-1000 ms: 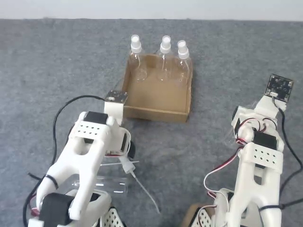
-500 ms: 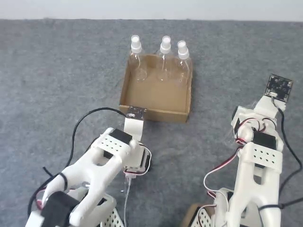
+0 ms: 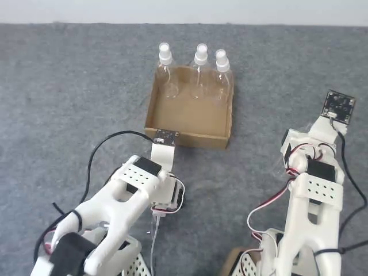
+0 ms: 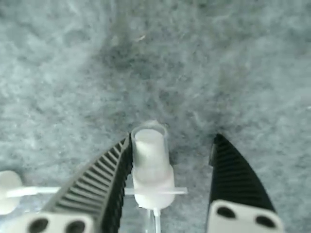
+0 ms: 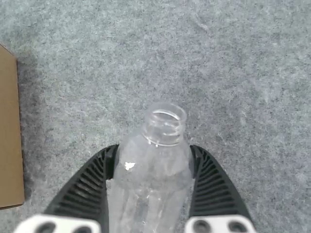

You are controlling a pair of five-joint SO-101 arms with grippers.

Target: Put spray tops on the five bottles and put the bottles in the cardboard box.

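In the high view the left arm (image 3: 123,207) sits at about 7 o'clock on the grey carpet (image 3: 63,80), and the right arm (image 3: 313,190) sits at about 5 o'clock.

The left gripper (image 4: 172,141) points down at the carpet with its fingers spread. A white spray top (image 4: 151,167) lies between them, resting against the ribbed finger (image 4: 104,179), with a clear gap to the black finger (image 4: 233,174) (so nothing is pinched). In the high view its thin tube (image 3: 153,241) trails from the gripper toward 6 o'clock.

The right gripper (image 5: 153,150) is clenched around the shoulders of a clear bottle (image 5: 155,189), one finger on each side. The bottle's open neck (image 5: 165,121) points away from the wrist, over bare carpet.

Farther out, at roughly 12 o'clock from the left gripper and 10 o'clock from the right arm, the cardboard box (image 3: 190,135) lies open on the carpet. Three capped bottles (image 3: 200,72) stand upright in it along the far wall. One is in the 11 o'clock corner, and the other two stand close together toward 1 o'clock.
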